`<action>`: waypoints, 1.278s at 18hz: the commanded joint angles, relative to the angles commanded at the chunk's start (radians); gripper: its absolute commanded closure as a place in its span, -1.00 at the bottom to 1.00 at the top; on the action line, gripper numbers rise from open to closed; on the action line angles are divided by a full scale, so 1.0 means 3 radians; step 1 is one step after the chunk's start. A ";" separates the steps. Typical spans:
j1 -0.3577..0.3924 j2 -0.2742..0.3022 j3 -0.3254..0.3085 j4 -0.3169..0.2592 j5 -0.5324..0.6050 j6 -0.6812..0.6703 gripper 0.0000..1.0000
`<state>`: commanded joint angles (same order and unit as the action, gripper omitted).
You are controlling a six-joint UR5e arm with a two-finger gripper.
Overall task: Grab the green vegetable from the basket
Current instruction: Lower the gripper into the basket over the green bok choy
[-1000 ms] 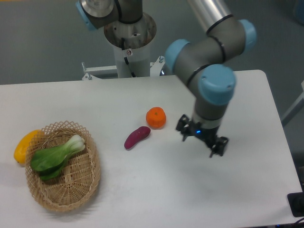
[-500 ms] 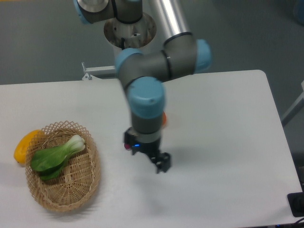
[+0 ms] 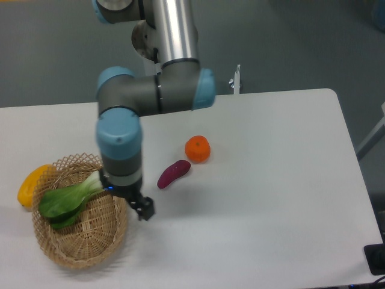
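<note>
The green vegetable (image 3: 65, 200), a bok choy with dark leaves and a pale stalk, lies in the left half of the tan wicker basket (image 3: 81, 259), stalk end pointing up and right. My gripper (image 3: 127, 196) hangs over the basket's right rim, just right of the stalk end. It is open and holds nothing. One black fingertip (image 3: 145, 209) shows outside the rim; the other is largely hidden by the wrist.
A yellow vegetable (image 3: 27, 183) lies against the basket's left side. A purple sweet potato (image 3: 173, 173) and an orange fruit (image 3: 197, 149) sit on the white table to the right of the gripper. The arm's base stands at the back.
The arm has swung from the right side of the table, past the sweet potato, to the basket's right rim. The gripper stayed open. No object moved.
</note>
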<state>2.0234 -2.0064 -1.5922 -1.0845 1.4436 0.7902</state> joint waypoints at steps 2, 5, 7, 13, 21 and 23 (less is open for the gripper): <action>-0.0061 -0.0071 -0.0010 0.0000 -0.0092 -0.0179 -1.00; -0.0204 -0.0184 -0.0005 0.0000 -0.0123 -0.0226 -1.00; -0.0236 -0.0276 0.0020 0.0010 -0.0123 -0.0271 -1.00; -0.0292 -0.0373 0.0092 0.0041 -0.0143 -0.0374 -1.00; -0.0404 -0.0445 0.0092 0.0041 -0.0149 -0.0461 -1.00; -0.0415 -0.0440 0.0097 0.0041 -0.0154 -0.0461 -0.92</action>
<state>1.8991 -2.1384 -1.5631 -1.0723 1.3975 0.6519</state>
